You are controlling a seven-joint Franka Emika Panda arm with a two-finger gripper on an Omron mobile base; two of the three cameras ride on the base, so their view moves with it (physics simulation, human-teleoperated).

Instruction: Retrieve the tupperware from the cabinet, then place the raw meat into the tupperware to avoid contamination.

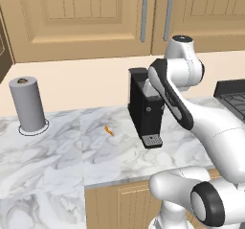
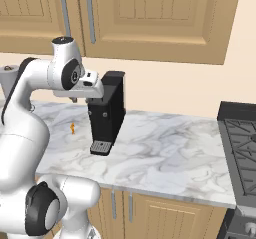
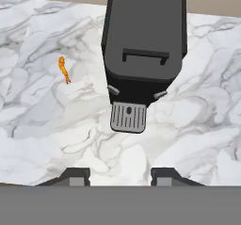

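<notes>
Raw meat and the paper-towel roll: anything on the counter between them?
No: bare marble between the raw meat and the paper-towel roll, in the left base view.

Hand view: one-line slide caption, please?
Gripper open above the marble counter, facing the black coffee machine, raw meat lying to its left.

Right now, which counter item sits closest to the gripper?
The black coffee machine, just in front of and lower than the gripper; the meat sliver and paper-towel roll lie farther left.
</notes>
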